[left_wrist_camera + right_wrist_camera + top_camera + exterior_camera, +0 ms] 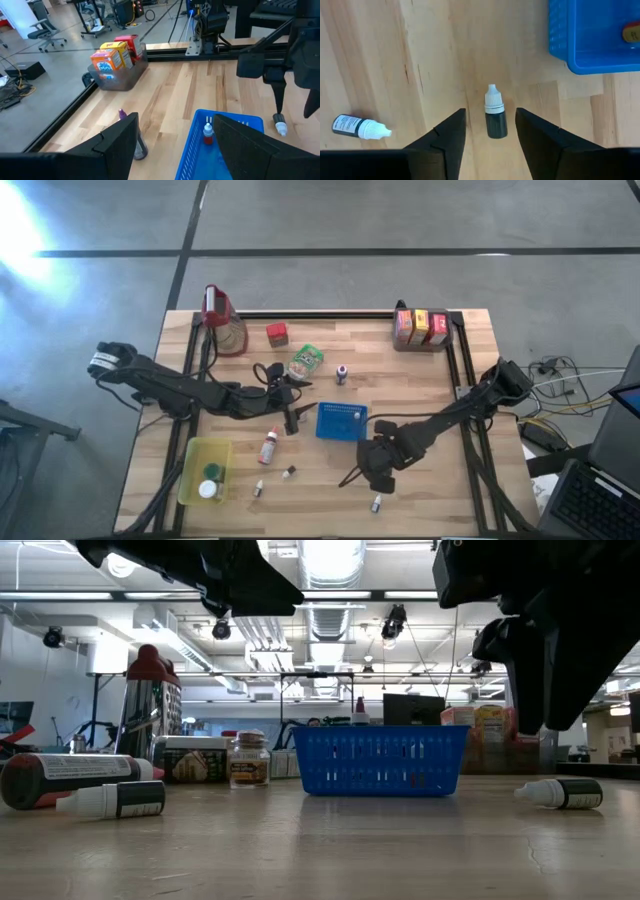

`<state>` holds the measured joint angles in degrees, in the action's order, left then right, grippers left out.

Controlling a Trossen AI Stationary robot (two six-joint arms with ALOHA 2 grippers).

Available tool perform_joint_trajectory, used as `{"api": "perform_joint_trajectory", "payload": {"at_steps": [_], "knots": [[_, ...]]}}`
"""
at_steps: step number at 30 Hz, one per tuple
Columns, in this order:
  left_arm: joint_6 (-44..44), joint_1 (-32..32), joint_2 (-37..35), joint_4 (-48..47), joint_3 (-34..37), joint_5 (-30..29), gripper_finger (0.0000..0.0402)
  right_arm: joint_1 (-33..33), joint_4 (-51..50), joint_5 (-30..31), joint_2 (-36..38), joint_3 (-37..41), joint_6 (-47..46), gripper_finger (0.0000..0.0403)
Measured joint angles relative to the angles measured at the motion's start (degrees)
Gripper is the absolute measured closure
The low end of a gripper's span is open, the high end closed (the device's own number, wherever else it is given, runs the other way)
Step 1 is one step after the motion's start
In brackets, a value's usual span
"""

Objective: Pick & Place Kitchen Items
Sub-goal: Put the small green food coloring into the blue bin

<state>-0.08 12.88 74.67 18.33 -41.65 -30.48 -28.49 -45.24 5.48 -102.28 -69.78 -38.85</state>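
A small dark bottle with a white cap lies flat on the wooden table near the blue tray. My right gripper points down over it, open, one finger on each side, touching nothing. The left wrist view shows the same bottle below those fingers. A second small bottle lies close by. My left gripper hovers open and holds nothing, left of the tray. A small red bottle lies in the tray.
A metal box grater with a red top stands far left. A grey bin of cartons is far right. A red carton, green packet, purple-capped bottle, larger bottle and yellow-green bin share the table.
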Motion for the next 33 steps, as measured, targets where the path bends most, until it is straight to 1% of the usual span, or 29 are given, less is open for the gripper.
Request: {"api": "perform_joint_trajectory", "payload": {"at_steps": [5, 9, 18, 23, 29, 33], "knots": [[0.0, 0.0, 0.0, 0.1, 0.0, 0.0, 0.014, 0.1, 3.8, 0.0, -0.3, 2.2, 0.8, 0.0217], [0.1, 0.0, 0.0, 0.1, 0.0, 0.0, 0.014, 0.6, 6.3, -0.1, -0.3, 4.3, 0.9, 0.0214], [0.1, 0.0, 0.0, 0.1, 0.0, 0.0, 0.014, 1.6, 14.5, -1.5, -0.3, 9.5, 1.6, 0.0234], [0.1, 0.0, 0.0, 0.1, 0.0, 0.0, 0.014, 1.6, 15.0, -1.5, -0.3, 11.1, 1.5, 0.0235], [0.1, 0.0, 0.0, 0.1, 0.0, 0.0, 0.014, 1.6, 17.8, -1.0, -0.2, 12.8, 1.5, 0.0231], [0.1, 0.0, 0.0, 0.1, 0.0, 0.0, 0.014, 1.7, 17.9, -0.8, -0.2, 13.0, 1.5, 0.0244]]}}
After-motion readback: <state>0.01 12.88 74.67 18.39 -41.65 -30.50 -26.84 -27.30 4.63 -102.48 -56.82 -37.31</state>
